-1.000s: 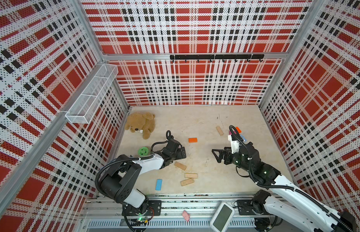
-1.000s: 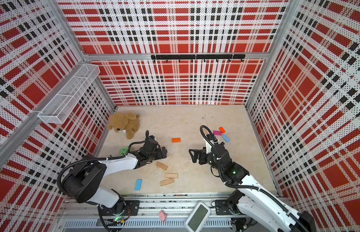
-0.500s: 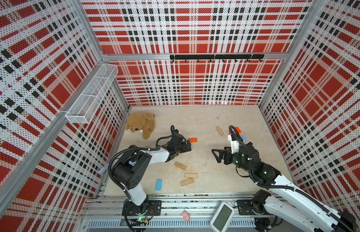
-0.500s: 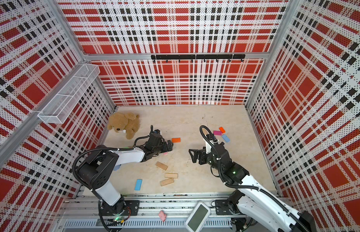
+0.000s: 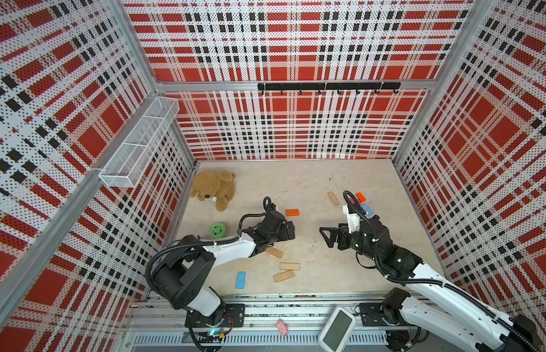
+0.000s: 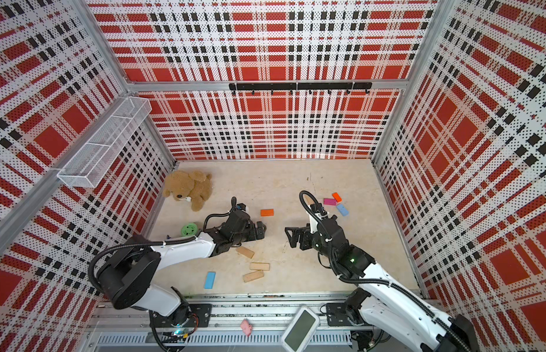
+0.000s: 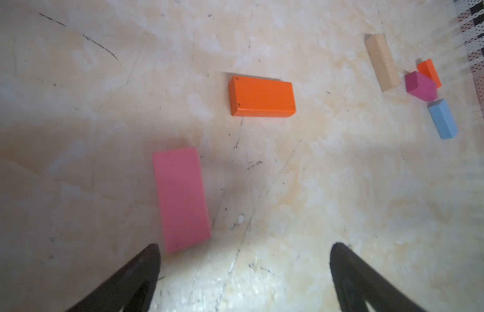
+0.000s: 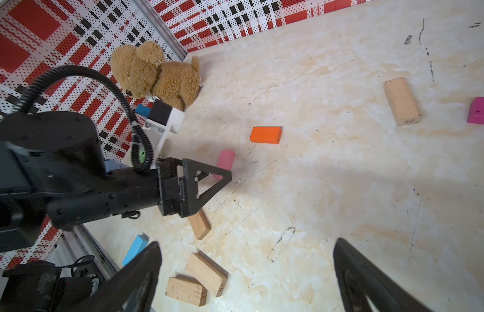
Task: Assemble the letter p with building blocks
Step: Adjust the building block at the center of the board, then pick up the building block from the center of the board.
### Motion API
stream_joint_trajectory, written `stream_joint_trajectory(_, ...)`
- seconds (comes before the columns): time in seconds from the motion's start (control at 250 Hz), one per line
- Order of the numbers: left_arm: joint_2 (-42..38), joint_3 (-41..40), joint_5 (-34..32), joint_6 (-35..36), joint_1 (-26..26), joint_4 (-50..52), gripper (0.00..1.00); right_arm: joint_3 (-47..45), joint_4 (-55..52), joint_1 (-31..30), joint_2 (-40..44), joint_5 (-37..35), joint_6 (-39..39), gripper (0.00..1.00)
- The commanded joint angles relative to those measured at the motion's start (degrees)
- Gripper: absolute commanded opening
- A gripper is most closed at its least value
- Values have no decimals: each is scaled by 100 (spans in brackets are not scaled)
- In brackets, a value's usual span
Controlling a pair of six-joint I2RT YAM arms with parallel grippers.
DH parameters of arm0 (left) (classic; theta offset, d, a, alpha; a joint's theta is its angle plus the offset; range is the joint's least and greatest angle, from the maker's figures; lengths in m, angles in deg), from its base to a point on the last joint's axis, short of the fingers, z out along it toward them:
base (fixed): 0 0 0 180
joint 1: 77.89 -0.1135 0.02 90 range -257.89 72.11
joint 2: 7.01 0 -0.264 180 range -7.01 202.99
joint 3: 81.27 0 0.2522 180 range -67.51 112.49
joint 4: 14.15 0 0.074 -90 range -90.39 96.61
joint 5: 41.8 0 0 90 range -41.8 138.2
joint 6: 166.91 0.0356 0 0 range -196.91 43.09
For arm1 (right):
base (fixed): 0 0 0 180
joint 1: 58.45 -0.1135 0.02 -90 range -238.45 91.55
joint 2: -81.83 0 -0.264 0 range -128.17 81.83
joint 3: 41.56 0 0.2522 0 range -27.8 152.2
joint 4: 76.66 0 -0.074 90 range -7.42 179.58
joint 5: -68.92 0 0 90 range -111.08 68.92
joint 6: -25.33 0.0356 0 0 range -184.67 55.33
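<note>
Left gripper (image 7: pixel 245 248): we see fingers wide, holding nothing, low over the floor.
Pink block (image 7: pixel 181 198): flat, just beside one left finger.
Orange block (image 7: pixel 262 97): beyond pink, apart.
Right gripper (image 8: pixel 247 244): wide, nothing held.
Tan blocks (image 5: pixel 289 266): we see them loose near the front edge.

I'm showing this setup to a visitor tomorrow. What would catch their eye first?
The loud red, black and white plaid walls boxing in the pale table hit first. Next comes the brown teddy bear in the far left corner. Mid-table, the left gripper and right gripper face each other, both open, with coloured blocks scattered around, such as an orange block beyond the left one.
</note>
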Motion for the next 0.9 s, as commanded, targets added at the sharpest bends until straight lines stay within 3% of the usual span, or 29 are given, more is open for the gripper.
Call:
stream_joint_trajectory(0.0, -649, 197, -447, -346, 186, 1023, 99, 165, 287, -35, -96, 6, -84, 100)
stream_joint_trajectory(0.092, -1380, 191, -640, -475, 334, 1606, 99, 145, 321, -77, -71, 23, -75, 100)
stream_joint_trajectory(0.188, -2129, 84, -403, -533, 288, 2015, 99, 138, 283, -97, -1, -14, -79, 100)
stream_joint_trajectory(0.444, -3593, -140, -57, 3, -543, 2801, 99, 74, 515, -143, -267, 24, 85, 100)
stream_joint_trajectory(0.66, -4022, -554, -155, 50, -683, 2592, 99, 466, 742, -853, -1570, -459, 204, 100)
stream_joint_trajectory(0.756, -3948, -509, -774, 4, -697, 2972, 99, 719, 836, -1048, -2220, -382, 411, 97)
stream_joint_trajectory(0.896, -3748, -592, -576, -14, -844, 2794, 99, 1194, 705, -1189, -3071, -406, 570, 89)
